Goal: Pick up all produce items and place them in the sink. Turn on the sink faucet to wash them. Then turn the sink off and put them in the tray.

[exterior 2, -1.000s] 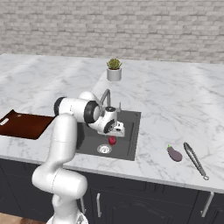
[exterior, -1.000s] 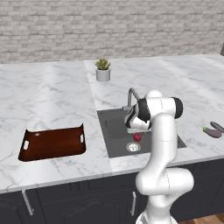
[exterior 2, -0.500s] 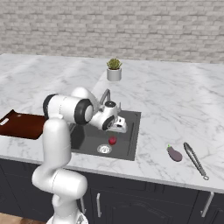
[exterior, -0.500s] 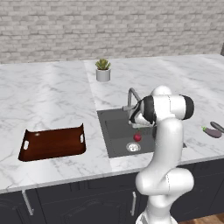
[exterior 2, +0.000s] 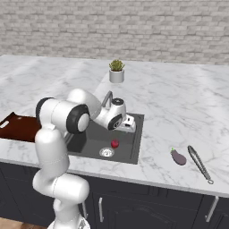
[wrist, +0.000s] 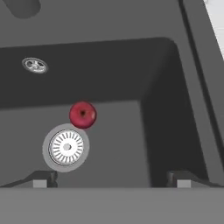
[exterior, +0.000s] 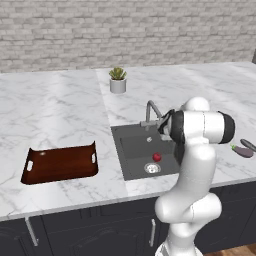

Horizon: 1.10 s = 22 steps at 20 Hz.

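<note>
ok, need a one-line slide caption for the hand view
Open hand over the sink, empty, with the red fruit lying on the basin floor beside the round silver drain.

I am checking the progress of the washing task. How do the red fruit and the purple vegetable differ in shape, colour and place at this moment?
The red fruit is round; the purple vegetable is elongated, with a green tip. The fruit lies on the floor of the sink, beside the drain; the vegetable lies on the counter to the right of the sink, next to a slim metal utensil. Both are small, and neither is held: the gripper is open above the basin.
</note>
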### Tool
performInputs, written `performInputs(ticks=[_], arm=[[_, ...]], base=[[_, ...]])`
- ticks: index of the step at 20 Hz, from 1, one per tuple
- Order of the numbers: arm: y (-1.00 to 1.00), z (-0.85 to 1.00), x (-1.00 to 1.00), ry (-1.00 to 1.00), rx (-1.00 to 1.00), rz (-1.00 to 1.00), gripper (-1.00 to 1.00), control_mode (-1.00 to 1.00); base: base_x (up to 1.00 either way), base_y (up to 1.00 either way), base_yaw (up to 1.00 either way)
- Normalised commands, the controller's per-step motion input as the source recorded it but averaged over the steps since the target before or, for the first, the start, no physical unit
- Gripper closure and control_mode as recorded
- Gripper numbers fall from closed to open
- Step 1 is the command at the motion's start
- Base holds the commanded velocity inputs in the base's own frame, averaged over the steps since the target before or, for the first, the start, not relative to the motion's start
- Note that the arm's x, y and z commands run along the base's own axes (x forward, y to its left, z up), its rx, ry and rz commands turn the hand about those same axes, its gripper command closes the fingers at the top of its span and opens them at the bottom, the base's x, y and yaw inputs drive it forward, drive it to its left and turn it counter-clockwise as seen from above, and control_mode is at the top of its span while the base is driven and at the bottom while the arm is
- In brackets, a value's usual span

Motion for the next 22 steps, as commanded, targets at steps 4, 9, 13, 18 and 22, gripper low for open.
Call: performInputs(ticks=[4, 9, 13, 18, 22], arm=[[-0.49, 0.46, -0.27, 0.00, 0.00, -0.04, -1.00, -1.00], [-0.51, 0.48, -0.28, 0.00, 0.00, -0.04, -1.00, -1.00], [-0.54, 0.40, -0.27, 0.00, 0.00, -0.05, -1.00, -1.00], [-0.54, 0.05, -0.30, 0.00, 0.00, -0.08, -1.00, -1.00], [-0.57, 0.00, -0.38, 0.00, -0.01, -0.13, -1.00, -1.00]], base=[[0.00, 0.00, 0.00], [0.00, 0.00, 0.00], [0.00, 0.00, 0.00], [0.00, 0.00, 0.00], [0.00, 0.00, 0.00]])
